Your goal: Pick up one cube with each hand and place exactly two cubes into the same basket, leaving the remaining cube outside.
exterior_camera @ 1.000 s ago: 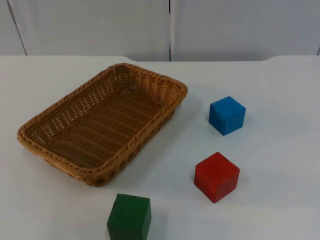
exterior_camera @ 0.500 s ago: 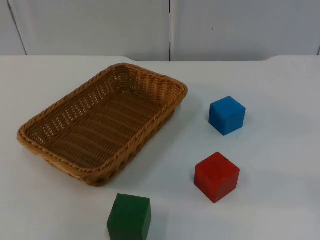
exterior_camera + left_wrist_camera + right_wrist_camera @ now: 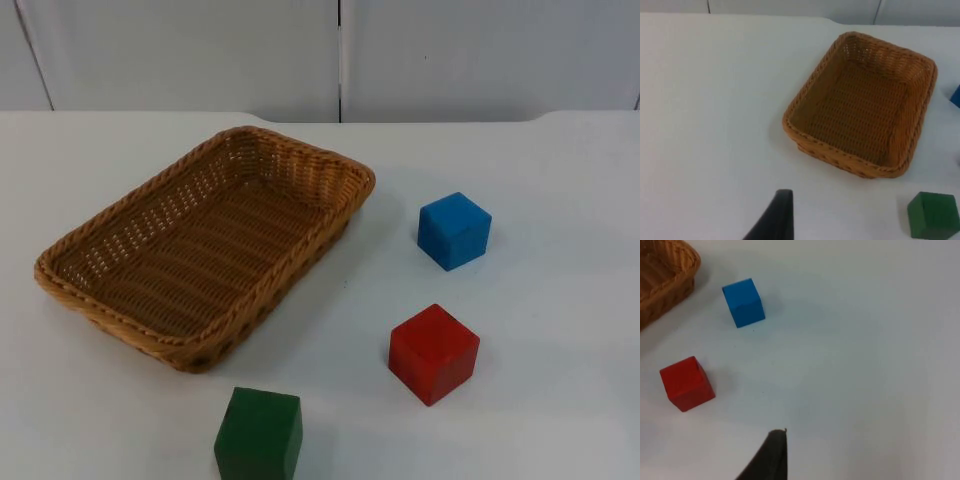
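Top view has the green cube (image 3: pixel 258 434) nearest, standing on the white table (image 3: pixel 560 400) just off the basket's near short end and apart from it, with a flat face turned toward the camera. Next out is the red cube (image 3: pixel 433 353), to the right of the basket's near end and well apart from it, turned corner-on. Farther still, the blue cube (image 3: pixel 454 231) sits to the right of the basket's far end, with bare table between them. All three cubes stand apart from one another and outside the basket.

The wicker basket (image 3: pixel 60 270) lies flat, mouth up, nothing in it. Its long axis runs on a slant, from the near left to the far right, so the far short end points toward the grey wall (image 3: pixel 480 60). Bare table lies open on every side of the basket, widest to the right of the cubes and on the basket's left.

Left wrist view looks onto the basket (image 3: pixel 795 105) and the green cube (image 3: pixel 933 215), with a black fingertip (image 3: pixel 777 217) of the left gripper above bare table on the basket's left side. Right wrist view shows the red cube (image 3: pixel 687 383), the blue cube (image 3: pixel 743 302) and a corner of the basket (image 3: pixel 687 260), with a fingertip (image 3: pixel 770 457) of the right gripper over open table to the basket's right. Whether either gripper is spread or closed cannot be told; neither holds a cube
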{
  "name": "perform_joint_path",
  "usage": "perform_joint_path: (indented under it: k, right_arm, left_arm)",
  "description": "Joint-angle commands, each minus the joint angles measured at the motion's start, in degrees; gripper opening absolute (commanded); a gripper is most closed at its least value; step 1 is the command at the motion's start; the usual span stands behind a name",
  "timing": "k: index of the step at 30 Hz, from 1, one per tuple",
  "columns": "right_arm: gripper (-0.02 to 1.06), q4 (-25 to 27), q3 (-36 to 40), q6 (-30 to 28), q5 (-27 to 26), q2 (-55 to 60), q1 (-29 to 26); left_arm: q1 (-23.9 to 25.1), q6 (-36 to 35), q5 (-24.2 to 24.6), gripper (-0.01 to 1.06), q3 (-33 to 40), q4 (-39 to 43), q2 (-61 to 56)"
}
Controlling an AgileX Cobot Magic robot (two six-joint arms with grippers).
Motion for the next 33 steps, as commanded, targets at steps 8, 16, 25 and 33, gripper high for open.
perform_joint_path:
  k: [8, 16, 25, 33]
  right_arm:
    - [1.05, 0.33, -6.3, -0.92, 1.06, 6.64, -0.34]
    - [1.05, 3.83, -9.95, -4.1, 1.19, 13.87, -0.34]
    - [1.05, 5.72, -13.88, -7.04, 0.86, 21.38, -0.34]
    - [1.05, 6.12, -15.97, -8.22, -0.47, 25.78, -0.34]
  left_arm:
    - [0.3, 3.36, -0.44, 1.05, -2.39, -5.54, 3.73]
    - [0.3, 4.58, 1.14, 1.05, -8.04, -9.2, 8.15]
    - [0.3, 6.6, 2.91, 1.05, -10.53, -10.85, 13.52]
    - [0.3, 10.68, 8.53, 1.05, -10.53, -15.41, 18.09]
